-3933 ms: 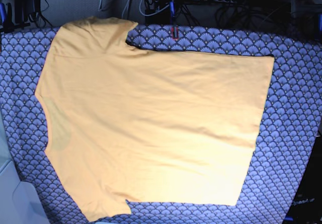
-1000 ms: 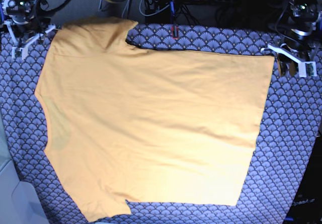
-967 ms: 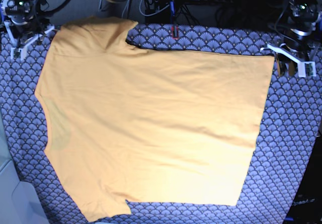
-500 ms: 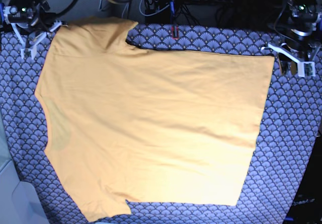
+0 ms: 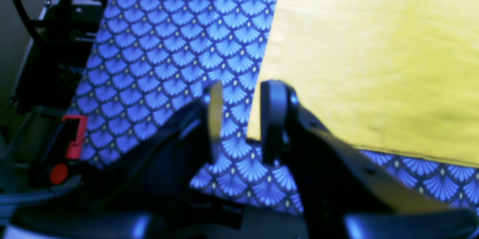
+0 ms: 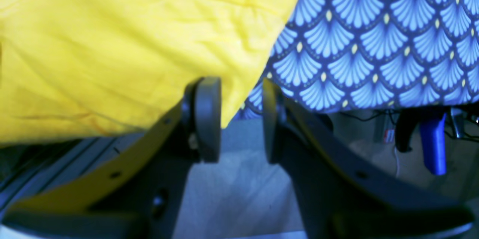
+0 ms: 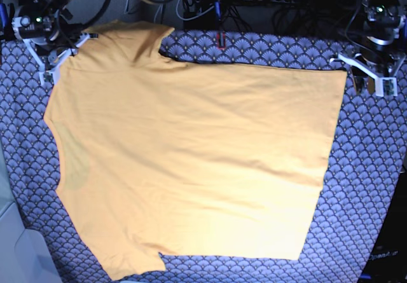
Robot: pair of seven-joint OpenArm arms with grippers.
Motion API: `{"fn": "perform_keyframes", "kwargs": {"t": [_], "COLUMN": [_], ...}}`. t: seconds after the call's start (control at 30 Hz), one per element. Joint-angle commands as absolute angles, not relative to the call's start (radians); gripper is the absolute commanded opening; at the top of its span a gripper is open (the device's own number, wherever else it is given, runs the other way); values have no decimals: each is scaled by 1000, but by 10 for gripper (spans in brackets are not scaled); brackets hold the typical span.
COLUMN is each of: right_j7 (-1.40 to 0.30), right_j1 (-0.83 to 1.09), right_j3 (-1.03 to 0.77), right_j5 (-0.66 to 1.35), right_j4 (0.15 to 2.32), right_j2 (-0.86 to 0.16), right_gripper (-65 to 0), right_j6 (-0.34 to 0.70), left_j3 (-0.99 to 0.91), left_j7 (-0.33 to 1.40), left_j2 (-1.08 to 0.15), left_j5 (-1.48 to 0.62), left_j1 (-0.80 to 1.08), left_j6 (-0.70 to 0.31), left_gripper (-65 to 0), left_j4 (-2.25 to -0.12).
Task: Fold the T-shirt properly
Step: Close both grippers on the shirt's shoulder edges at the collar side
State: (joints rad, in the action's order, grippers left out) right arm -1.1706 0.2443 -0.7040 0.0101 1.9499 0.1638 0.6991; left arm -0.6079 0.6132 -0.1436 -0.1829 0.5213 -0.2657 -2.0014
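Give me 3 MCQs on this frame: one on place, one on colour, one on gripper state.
1. Where is the left gripper?
A. over the shirt's middle
B. by the T-shirt's far hem corner
C. at the near sleeve

2. What colour is the T-shirt?
A. orange-yellow
B. green
C. white

3. How do the right gripper's jaws stand?
A. clamped on fabric
B. fully shut, empty
C. apart, nothing between them

Key: 1 B, in its wrist view the hem corner lies just ahead of the fingertips. 2 A, plain orange-yellow on the scallop-patterned cloth. 3 C, there is a clear gap between the pads, and the sleeve edge lies beyond them.
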Motion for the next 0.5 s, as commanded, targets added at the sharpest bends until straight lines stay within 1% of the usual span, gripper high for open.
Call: {"fn": "perform_keyframes", "kwargs": {"t": [0.0,0.47], "right_j7": [-1165,-1158], "right_j1": [231,219], "right_j3": [-707,-710], "right_j5": [31,33], "right_j4": [1963,1926], "right_j2": [157,157], "right_gripper": [-449,-449], "right_j6": [698,698], "left_j3": [-616,-616], "left_j7": [590,590], "left_j2": [-153,-153], "left_j5": [-182,-182], "left_j1": [526,532], "left_j6": [-263,-263], "left_gripper": [-477,-477], "left_j4": [-2015,-2015]}}
